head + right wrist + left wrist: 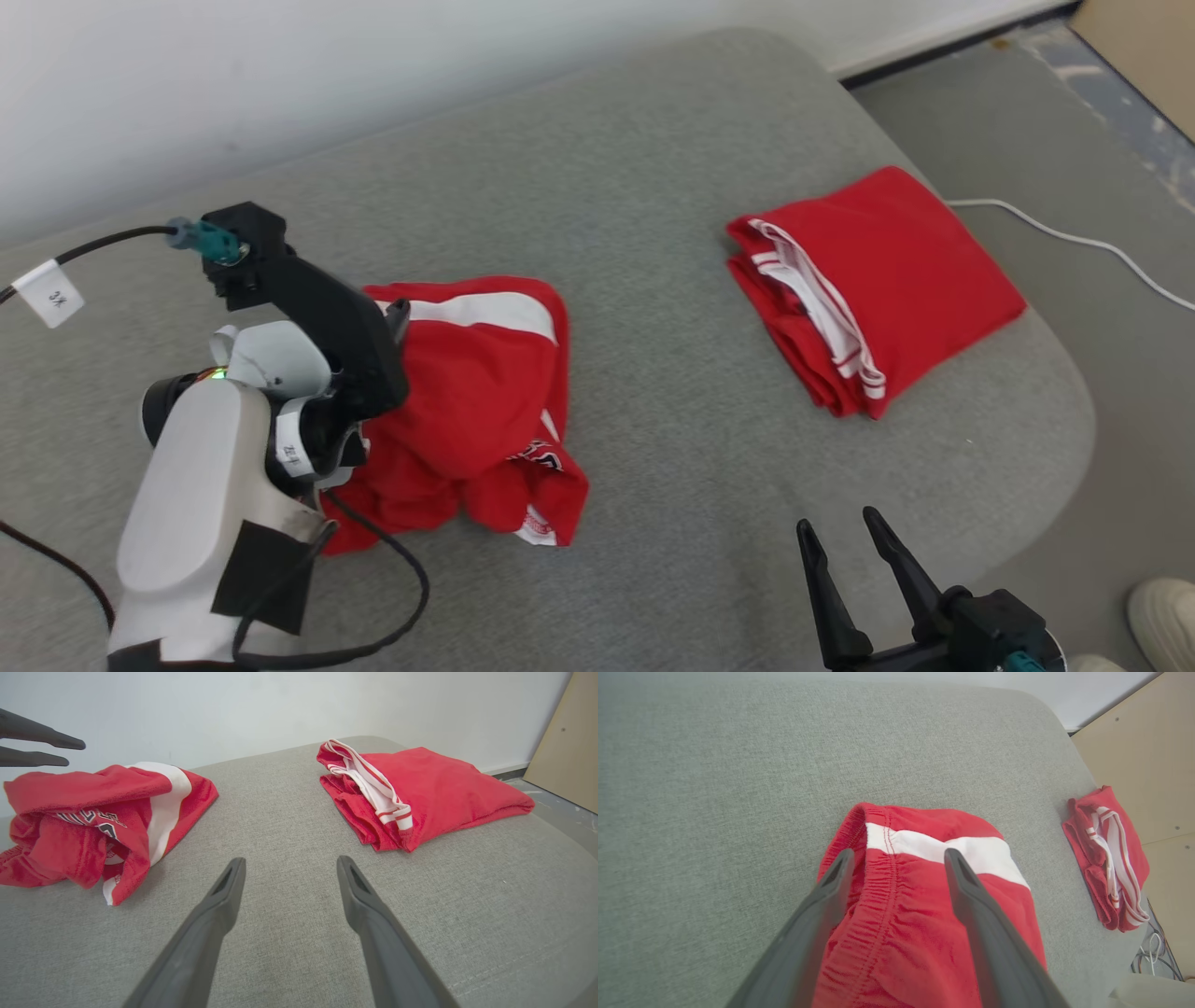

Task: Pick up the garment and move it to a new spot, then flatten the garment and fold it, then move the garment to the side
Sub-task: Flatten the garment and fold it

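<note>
Wide-open, empty left gripper (899, 856) hovers just above the crumpled red-and-white cloth garment (476, 392), the right gripper (845, 527) equally open and empty, well apart from it

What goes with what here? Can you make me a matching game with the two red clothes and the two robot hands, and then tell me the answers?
Things:
1. crumpled red garment
2. folded red garment
3. left gripper
4. right gripper

Where or how:
A. open, over the bare grey surface
B. a neat pile on the robot's right side
C. open, over the bunched-up cloth
D. a messy heap on the robot's left side

Pairs: 1-D, 2-B, 3-C, 4-A.
</note>
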Robot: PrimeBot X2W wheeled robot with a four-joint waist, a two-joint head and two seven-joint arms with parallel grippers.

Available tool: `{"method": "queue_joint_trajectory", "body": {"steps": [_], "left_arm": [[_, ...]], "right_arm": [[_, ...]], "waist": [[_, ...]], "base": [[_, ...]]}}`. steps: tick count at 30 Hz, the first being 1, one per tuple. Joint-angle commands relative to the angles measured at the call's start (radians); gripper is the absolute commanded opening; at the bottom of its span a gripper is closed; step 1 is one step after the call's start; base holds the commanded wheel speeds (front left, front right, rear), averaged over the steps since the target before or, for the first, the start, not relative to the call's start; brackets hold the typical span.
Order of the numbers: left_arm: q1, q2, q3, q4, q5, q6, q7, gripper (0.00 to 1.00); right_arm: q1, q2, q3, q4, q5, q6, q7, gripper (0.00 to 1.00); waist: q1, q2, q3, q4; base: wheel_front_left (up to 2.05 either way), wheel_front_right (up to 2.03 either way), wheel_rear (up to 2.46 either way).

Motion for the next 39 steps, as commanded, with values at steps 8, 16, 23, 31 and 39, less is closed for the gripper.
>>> {"method": "queue_joint_trajectory", "body": {"steps": [8, 16, 23, 31, 39], "left_arm": [[-0.014, 0.052, 0.013, 0.047, 0.023, 0.060, 0.045, 1.00], [-0.014, 0.045, 0.007, 0.036, -0.009, 0.049, 0.094, 1.00], [0.022, 0.022, -0.002, 0.020, -0.047, 0.011, 0.087, 0.00], [-0.028, -0.031, -0.010, -0.024, -0.118, -0.049, -0.063, 0.00], [-0.114, -0.049, -0.089, -0.120, -0.297, -0.081, -0.231, 0.00]], "right_arm": [[-0.019, 0.009, 0.012, 0.022, 0.007, -0.003, -0.020, 1.00], [-0.017, 0.013, 0.015, 0.021, -0.001, -0.003, -0.024, 1.00], [-0.038, -0.002, 0.036, 0.028, 0.001, -0.003, -0.025, 1.00], [-0.026, -0.012, 0.022, 0.026, 0.002, -0.003, -0.025, 1.00], [-0.028, -0.021, 0.017, 0.025, -0.002, -0.003, -0.019, 1.00]], "waist": [[-0.0003, -0.0002, 0.054, -0.105], [-0.0003, -0.0002, 0.054, -0.103], [-0.0003, -0.0002, 0.041, -0.099], [-0.0003, -0.0002, 0.033, -0.058], [-0.0003, -0.0002, 0.009, 0.011]], "base": [[0.00, 0.00, 0.00], [0.00, 0.00, 0.00], [0.00, 0.00, 0.00], [0.00, 0.00, 0.00], [0.00, 0.00, 0.00]]}}
